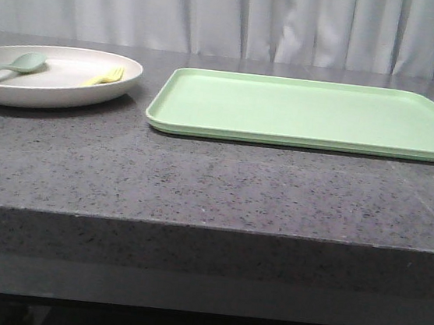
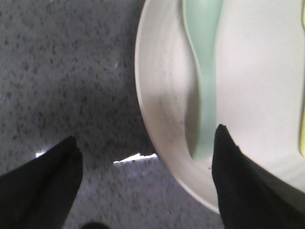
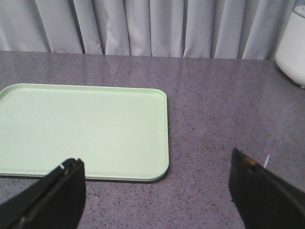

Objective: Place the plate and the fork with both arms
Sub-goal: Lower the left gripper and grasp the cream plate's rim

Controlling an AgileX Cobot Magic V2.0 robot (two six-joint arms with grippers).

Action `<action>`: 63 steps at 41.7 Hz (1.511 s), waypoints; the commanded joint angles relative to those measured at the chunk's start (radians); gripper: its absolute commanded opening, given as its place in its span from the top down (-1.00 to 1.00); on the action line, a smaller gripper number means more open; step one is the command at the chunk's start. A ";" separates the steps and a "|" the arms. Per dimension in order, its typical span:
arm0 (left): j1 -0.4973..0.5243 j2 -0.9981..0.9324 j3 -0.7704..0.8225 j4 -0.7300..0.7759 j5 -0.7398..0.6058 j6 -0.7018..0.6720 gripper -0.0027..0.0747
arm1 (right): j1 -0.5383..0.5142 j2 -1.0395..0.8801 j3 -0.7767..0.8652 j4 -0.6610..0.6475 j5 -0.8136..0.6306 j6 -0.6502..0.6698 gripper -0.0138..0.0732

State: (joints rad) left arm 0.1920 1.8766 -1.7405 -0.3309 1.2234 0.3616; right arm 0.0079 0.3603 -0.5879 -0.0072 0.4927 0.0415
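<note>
Between the left claw's (image 2: 145, 164) spread fingers, plate (image 2: 162, 119) rim

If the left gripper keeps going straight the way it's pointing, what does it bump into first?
Probably the rim of the large round cream plate. The open left gripper straddles that edge, one finger over the speckled grey table, one near the pale green spoon. Depth is unclear.

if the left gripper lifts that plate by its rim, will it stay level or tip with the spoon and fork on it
The plate looks like stiff, light matte plastic, so it probably won't flex. Gripped at one edge by the left gripper, it would likely sag away from the grip. The spoon and fork lie loose on its shallow surface and could slide off if it tilts.
</note>
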 commanded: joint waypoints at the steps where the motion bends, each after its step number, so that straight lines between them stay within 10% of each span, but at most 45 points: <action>1: -0.008 0.030 -0.116 -0.037 0.035 0.007 -0.41 | -0.003 0.015 -0.032 -0.011 -0.076 -0.005 -0.77; 12: -0.023 0.116 -0.214 -0.037 0.002 0.008 0.00 | -0.003 0.015 -0.032 -0.011 -0.076 -0.005 -0.77; 32: -0.057 0.183 -0.216 -0.031 0.014 0.009 0.08 | -0.003 0.015 -0.032 -0.011 -0.077 -0.005 -0.77; 47: -0.057 0.183 -0.217 -0.031 0.043 0.009 0.95 | -0.003 0.015 -0.032 -0.011 -0.077 -0.005 -0.77; 63: -0.023 0.167 -0.217 -0.066 0.047 0.002 0.98 | -0.003 0.015 -0.032 -0.011 -0.077 -0.005 -0.77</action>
State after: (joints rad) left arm 0.1532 2.1104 -1.9318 -0.3742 1.2377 0.3640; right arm 0.0079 0.3603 -0.5879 -0.0072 0.4927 0.0415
